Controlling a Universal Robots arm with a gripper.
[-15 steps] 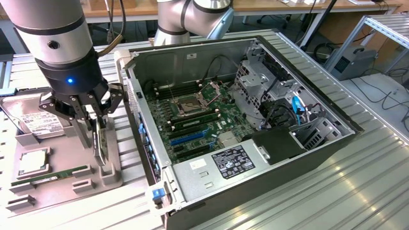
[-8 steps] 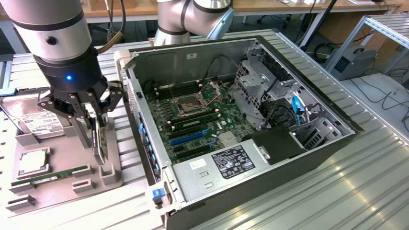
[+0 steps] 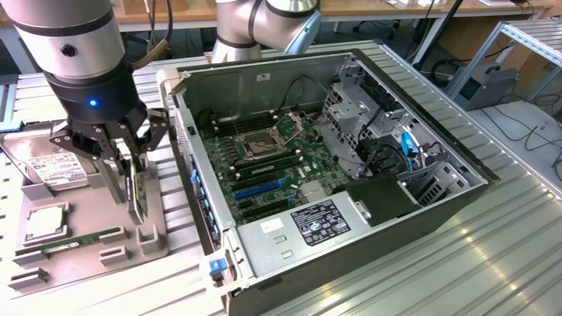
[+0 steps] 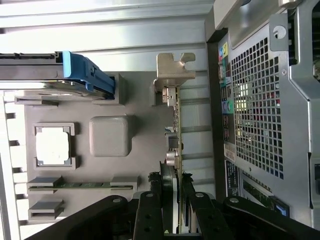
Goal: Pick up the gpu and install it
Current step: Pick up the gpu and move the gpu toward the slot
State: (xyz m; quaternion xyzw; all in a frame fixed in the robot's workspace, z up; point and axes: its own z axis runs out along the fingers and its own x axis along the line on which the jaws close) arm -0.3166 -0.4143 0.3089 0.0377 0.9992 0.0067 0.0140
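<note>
The jaws are drawn in narrow around the gpu (image 4: 175,130), one finger against each face of the thin card. The card hangs on edge above the grey tray (image 3: 154,197), and its silver bracket (image 4: 172,72) is at the end away from the jaws. The arm (image 3: 70,46) comes down from above over the tray, at the exterior view's left.

On the same tray, further toward the exterior view's left, lie a hard drive (image 3: 52,168) with a white label, a square processor (image 3: 44,220) in its pocket and a narrow green memory stick (image 3: 70,240) nearer the camera.

Just beside the tray, on the exterior view's right, stands an open computer case (image 3: 351,257) with its motherboard (image 3: 272,164) exposed. Tray and case rest on a ribbed metal tabletop (image 3: 491,263). Beyond it, wooden workbenches (image 3: 369,10) run along the far side, and an aluminium frame (image 3: 527,39) stands at the far right.
</note>
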